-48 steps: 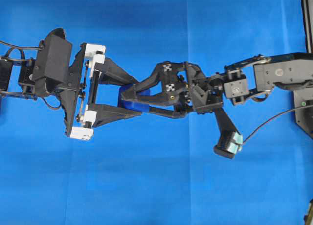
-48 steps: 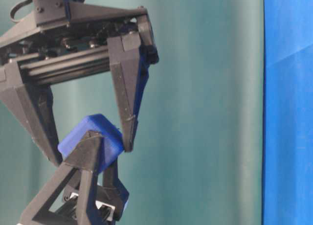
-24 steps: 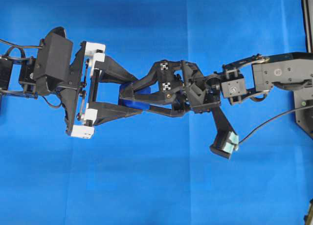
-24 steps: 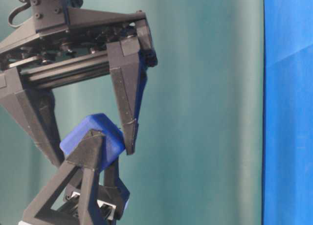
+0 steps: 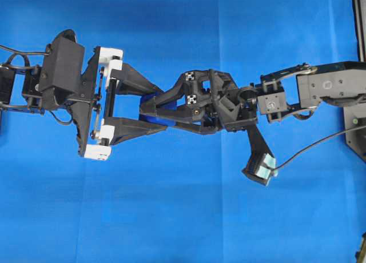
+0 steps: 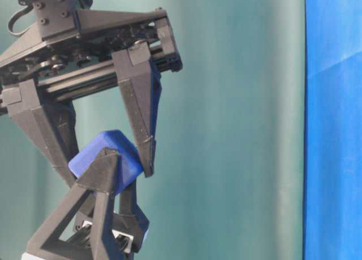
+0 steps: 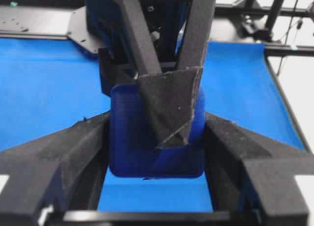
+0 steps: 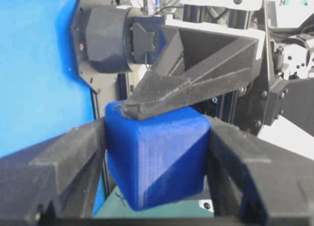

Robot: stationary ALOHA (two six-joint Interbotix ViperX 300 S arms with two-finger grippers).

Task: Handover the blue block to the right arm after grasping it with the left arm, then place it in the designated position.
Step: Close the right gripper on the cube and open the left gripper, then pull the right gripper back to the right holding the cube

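Hands meet in mid-air above the blue cloth (image 5: 183, 217) covering the bench. The blue block (image 8: 157, 157) sits between them, clear of the cloth. The left hand (image 5: 150, 115), with white brackets at its finger bases, grips the block, a finger pressed on each side in the left wrist view. The right hand (image 6: 107, 164) has both fingers against the block's other pair of faces, gripping it too in the right wrist view. Neither hand touches the bench.
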